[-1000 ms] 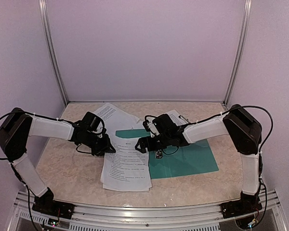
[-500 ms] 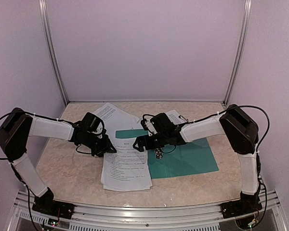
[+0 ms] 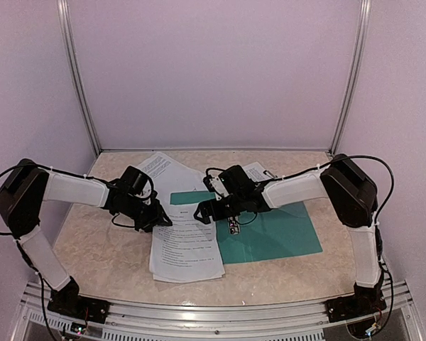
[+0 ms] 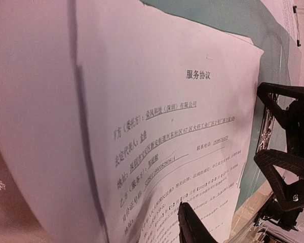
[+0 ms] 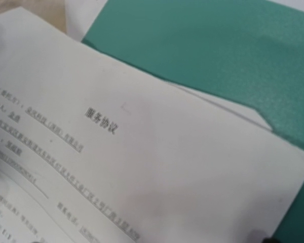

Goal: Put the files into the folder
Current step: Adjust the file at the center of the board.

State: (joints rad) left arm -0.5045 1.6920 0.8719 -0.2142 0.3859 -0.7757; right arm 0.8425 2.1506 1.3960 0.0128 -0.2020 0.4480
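The files [image 3: 188,245] are a stack of white printed sheets lying at mid-table, their right edge over the left part of the open teal folder [image 3: 277,234]. My left gripper [image 3: 160,220] is at the stack's left edge; in the left wrist view one black fingertip [image 4: 192,228] lies on the bowed top sheet [image 4: 157,126] and the other finger is hidden beneath. My right gripper [image 3: 207,212] hovers open over the stack's top edge, its fingers [image 4: 281,98] spread beside the folder's silver clip [image 3: 233,227]. The right wrist view shows the sheet [image 5: 142,152] over the folder [image 5: 218,50].
More printed sheets [image 3: 163,168] lie at the back left, and another sheet [image 3: 257,172] lies behind the right arm. Purple walls enclose the table on three sides. An aluminium rail [image 3: 213,312] runs along the front edge.
My right gripper has shifted slightly left and back over the stack's top edge. The left gripper and the sheets have hardly moved.
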